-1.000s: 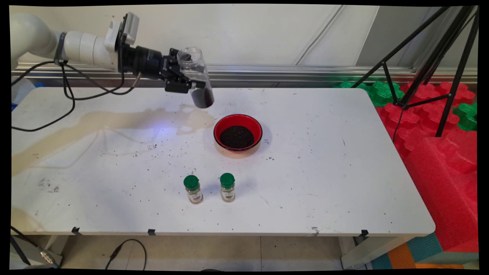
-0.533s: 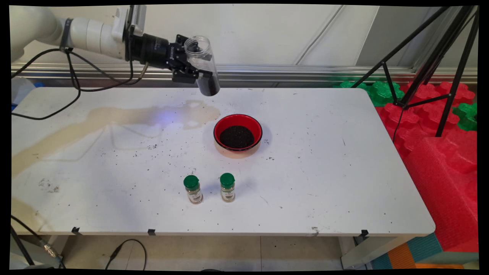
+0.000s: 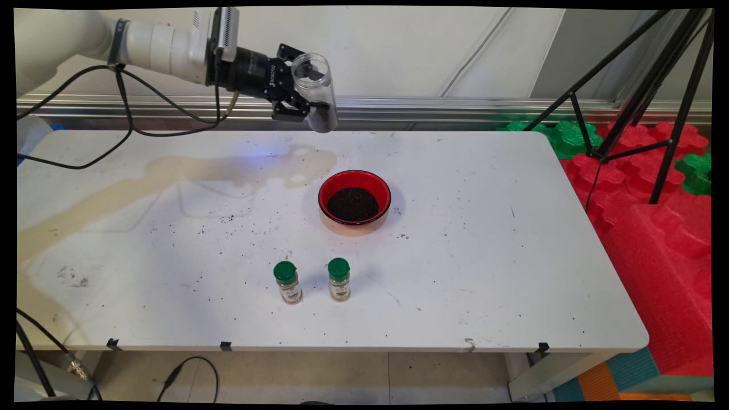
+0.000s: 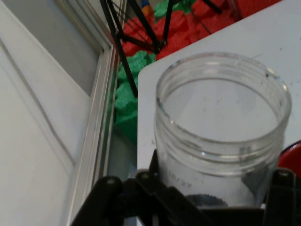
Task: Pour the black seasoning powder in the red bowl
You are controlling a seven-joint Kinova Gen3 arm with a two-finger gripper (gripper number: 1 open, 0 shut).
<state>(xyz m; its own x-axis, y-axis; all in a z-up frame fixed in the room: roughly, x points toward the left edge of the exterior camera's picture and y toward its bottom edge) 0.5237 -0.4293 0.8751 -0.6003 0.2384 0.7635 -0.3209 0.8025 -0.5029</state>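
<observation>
Up in the upper left of the frame, our gripper is clamped on a clear open jar, its fingers pressed against the jar's sides just above a small dark layer of grains at the bottom. The hand view looks straight at the jar's open mouth, with the black linkage closing on it from below.

Over the last second we have carried the jar upward and to the right in the frame, and it now hangs higher above the table, close to its far edge. The jar sits nearly upright, mouth up, tilted only slightly, so the grains stay at the bottom.

Below and a little right of the jar stands a red bowl that holds a mound of dark grains. Toward the lower middle of the frame, two small green-capped spice bottles stand side by side, well apart from the bowl. Loose dark specks and our arm's tan shadow mark the tabletop. Nothing stands between jar and bowl.
</observation>
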